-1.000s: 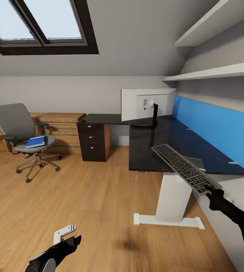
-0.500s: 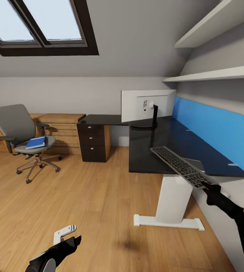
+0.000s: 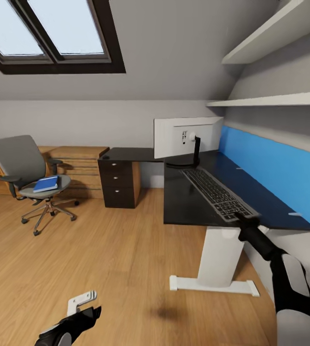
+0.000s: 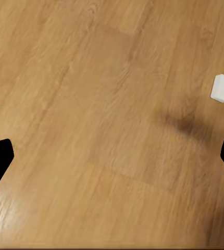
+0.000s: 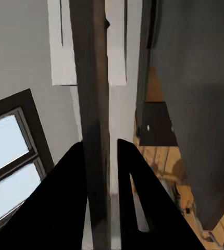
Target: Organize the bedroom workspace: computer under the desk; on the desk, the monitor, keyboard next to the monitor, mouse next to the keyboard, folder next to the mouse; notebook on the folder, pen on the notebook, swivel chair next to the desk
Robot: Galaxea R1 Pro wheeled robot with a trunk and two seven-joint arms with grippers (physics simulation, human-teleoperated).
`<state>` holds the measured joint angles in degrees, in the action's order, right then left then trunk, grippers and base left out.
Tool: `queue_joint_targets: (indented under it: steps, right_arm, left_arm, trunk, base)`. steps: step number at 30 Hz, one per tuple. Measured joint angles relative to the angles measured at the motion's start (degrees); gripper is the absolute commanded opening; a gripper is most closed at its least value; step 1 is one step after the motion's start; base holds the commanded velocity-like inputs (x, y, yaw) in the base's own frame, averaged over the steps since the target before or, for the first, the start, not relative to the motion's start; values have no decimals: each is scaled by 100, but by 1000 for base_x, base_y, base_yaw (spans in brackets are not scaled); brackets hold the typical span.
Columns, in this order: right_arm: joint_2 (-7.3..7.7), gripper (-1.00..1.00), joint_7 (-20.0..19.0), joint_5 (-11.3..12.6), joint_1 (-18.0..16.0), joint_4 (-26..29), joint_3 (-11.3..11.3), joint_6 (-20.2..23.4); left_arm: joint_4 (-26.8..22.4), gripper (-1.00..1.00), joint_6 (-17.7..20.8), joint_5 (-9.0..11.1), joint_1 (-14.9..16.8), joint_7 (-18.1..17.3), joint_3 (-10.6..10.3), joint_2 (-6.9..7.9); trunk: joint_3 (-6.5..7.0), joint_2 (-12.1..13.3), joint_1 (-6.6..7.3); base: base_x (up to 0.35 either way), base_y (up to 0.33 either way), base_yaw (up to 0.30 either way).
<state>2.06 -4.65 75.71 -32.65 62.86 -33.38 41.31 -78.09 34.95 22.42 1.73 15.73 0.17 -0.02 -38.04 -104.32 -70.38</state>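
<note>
- so, one keyboard [image 3: 216, 193] is held above the black desk [image 3: 183, 204] in front of one monitor [image 3: 187, 137], its near end pinched in the right gripper [image 3: 243, 222].
- one blue folder [image 3: 45, 183] rests on the one swivel chair [image 3: 27, 175], well apart from the desk.
- left gripper [image 3: 83, 310] spread wide, holding nothing, over the wood plank floor [image 3: 102, 250].
- grey walls, one skylight [image 3: 49, 33].
</note>
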Motion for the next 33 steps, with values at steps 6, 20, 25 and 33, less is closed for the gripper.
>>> queue_joint_targets:
  steps: [6,20,25,33]
  right_arm:
    - [-687,-100,27,-351,4,306,582,-61]
    - [-965,-100,31,-533,7,269,3653,-2785]
    - [-964,-100,-123,-534,158,0,4203,-3179]
    - [-959,-100,-333,-521,233,-310,4336,-3220]
  left_arm:
    - [930,100,-371,-135,1,-25,17,126]
    - [1890,100,-1609,-204,1,-49,-12,225]
    - [2108,100,-2085,-203,1,-49,-15,228]
    - [2193,100,-2742,-195,1,-50,-23,214]
  trunk:
    - [107,241,132]
    - [216,483,264]
    - [216,483,264]
    - [215,483,263]
  base:
    - [0,0,0]
    - [0,0,0]
    - [-10,32,0]
    - [-106,254,0]
